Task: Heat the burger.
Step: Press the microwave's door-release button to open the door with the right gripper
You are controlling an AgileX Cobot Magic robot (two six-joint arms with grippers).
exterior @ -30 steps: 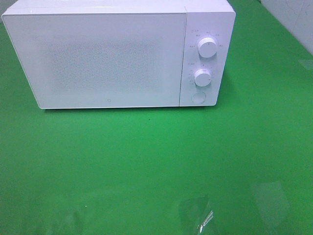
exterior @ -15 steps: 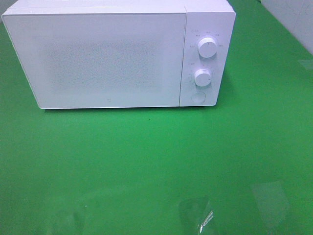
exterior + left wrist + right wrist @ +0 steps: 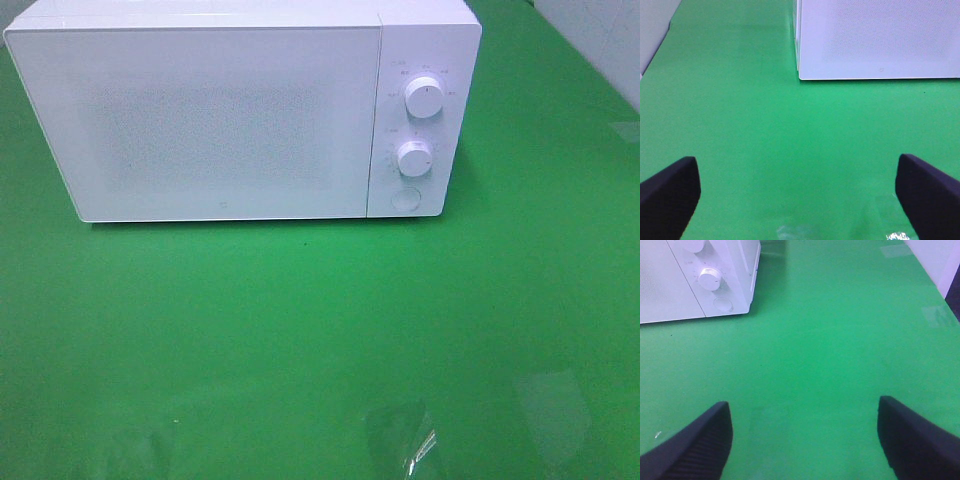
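Boxy white microwave (image 3: 240, 110), glossy green table (image 3: 300, 330)

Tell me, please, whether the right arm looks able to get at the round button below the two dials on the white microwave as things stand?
Probably yes: the right pincer stands open, and only bare green tabletop lies between it and the round button on the closed white microwave.

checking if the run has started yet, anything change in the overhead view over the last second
Nothing visibly changed. The microwave sits shut on the green table as before, no arm has entered the overhead view, and no burger shows. Both grippers, left and right, are open and empty.
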